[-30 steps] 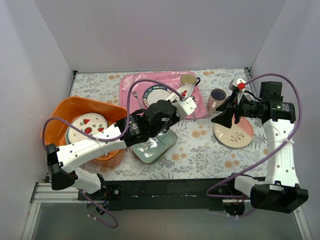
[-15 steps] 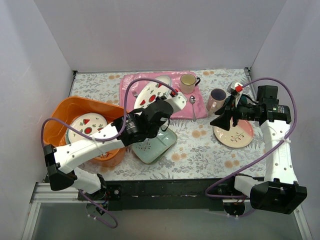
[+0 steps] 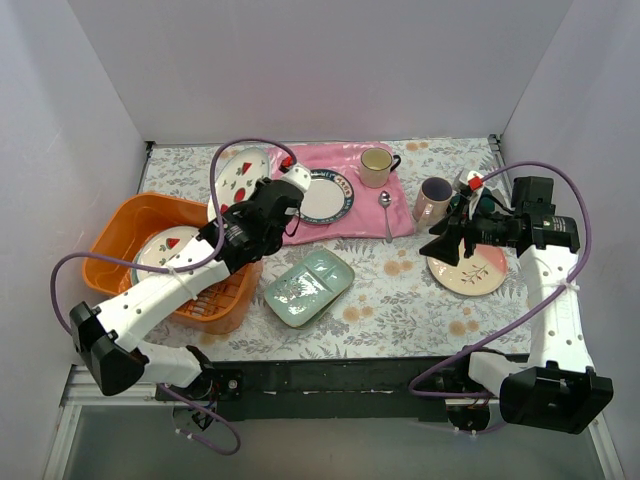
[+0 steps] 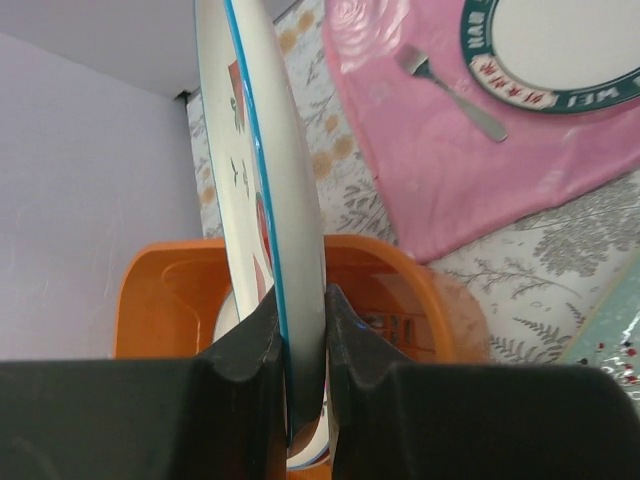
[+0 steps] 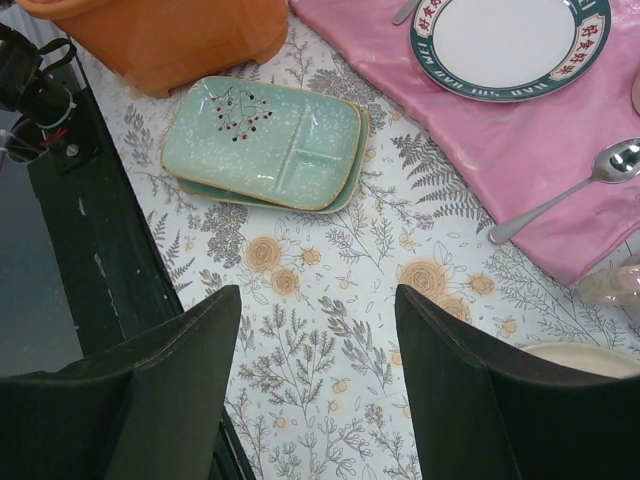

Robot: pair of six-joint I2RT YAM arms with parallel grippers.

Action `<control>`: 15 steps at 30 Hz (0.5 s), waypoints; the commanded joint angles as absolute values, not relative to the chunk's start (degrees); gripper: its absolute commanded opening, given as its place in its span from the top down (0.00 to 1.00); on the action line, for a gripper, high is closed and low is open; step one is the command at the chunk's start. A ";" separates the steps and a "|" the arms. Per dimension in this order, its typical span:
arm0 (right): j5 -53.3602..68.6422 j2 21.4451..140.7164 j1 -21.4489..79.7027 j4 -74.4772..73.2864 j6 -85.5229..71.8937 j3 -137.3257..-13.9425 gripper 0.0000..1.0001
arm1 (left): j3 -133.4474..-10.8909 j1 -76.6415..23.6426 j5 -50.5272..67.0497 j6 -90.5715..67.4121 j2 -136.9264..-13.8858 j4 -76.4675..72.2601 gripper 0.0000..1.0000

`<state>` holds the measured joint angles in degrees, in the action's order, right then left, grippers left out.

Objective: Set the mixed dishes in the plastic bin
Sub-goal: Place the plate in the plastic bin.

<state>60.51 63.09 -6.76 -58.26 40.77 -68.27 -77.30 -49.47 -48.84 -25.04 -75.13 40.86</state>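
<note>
My left gripper (image 3: 255, 203) (image 4: 300, 335) is shut on the rim of a white strawberry plate (image 3: 238, 178) (image 4: 262, 160). It holds the plate on edge above the far side of the orange bin (image 3: 128, 222) (image 4: 395, 265). Another strawberry plate (image 3: 172, 250) lies in the bin. The pale green divided tray (image 3: 310, 287) (image 5: 265, 140) lies on the table right of the bin. My right gripper (image 3: 447, 238) (image 5: 320, 370) is open and empty, hovering between the pink mug (image 3: 433, 200) and the pink plate (image 3: 466, 268).
A pink cloth (image 3: 360, 215) (image 5: 540, 130) at the back holds the blue-rimmed white plate (image 3: 325, 195) (image 5: 505, 35), a fork (image 4: 450, 85), a spoon (image 3: 386, 212) (image 5: 560, 200) and a cream-yellow mug (image 3: 376, 166). White walls enclose three sides.
My left arm has swung left with the strawberry plate, from over the pink cloth to over the bin. The blue-rimmed plate is now uncovered. The right arm has barely moved.
</note>
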 commanded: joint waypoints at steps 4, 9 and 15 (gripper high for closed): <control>60.56 61.52 -7.12 -57.04 41.48 -67.06 0.29 | -72.35 -40.88 -53.00 -27.60 -68.39 39.47 1.00; 60.38 61.52 -7.21 -56.69 41.66 -66.71 0.29 | -67.95 -33.06 -50.80 -27.95 -66.19 38.32 1.00; 60.29 61.35 -7.21 -56.60 41.92 -66.18 0.29 | -61.53 -27.16 -48.26 -28.39 -63.90 36.39 1.00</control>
